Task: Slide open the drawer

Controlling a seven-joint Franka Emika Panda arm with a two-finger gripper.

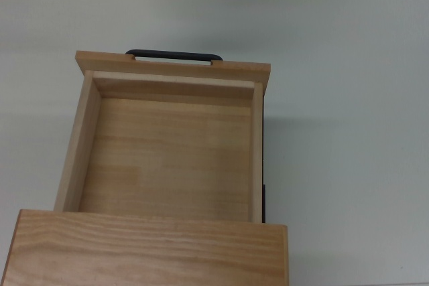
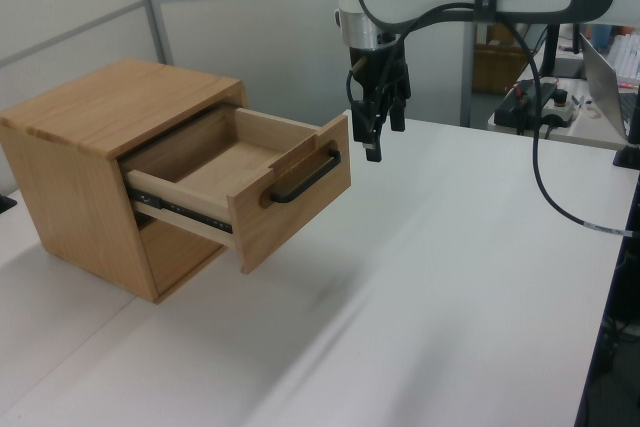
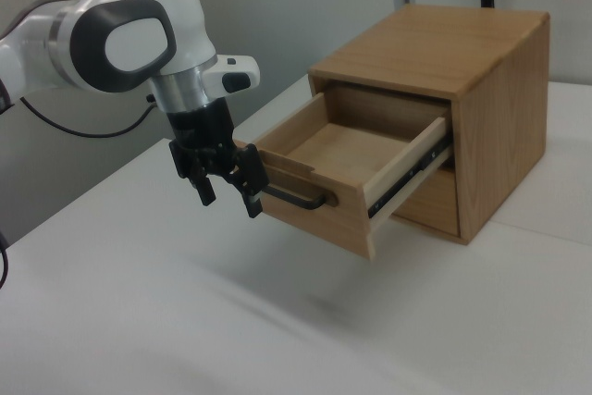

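Note:
The drawer (image 1: pixel 167 159) stands pulled well out of the wooden cabinet (image 2: pixel 100 117), and its inside holds nothing. On its front panel (image 2: pixel 300 197) is a thin black bar handle (image 2: pixel 305 177), which also shows as the handle (image 1: pixel 174 53) and the handle (image 3: pixel 301 197). My gripper (image 3: pixel 229 203) hangs open just in front of the handle, fingers pointing down, holding nothing. In the left view the gripper (image 2: pixel 372 142) sits beside the panel's upper right corner, apart from it. Its fingertips show at the top edge of the top view.
The cabinet (image 3: pixel 444 43) rests on a white table (image 2: pixel 430 277). A cable (image 2: pixel 545 177) hangs from the arm. At the left view's far right stand a laptop (image 2: pixel 610 77) and a box with plugs (image 2: pixel 530 102).

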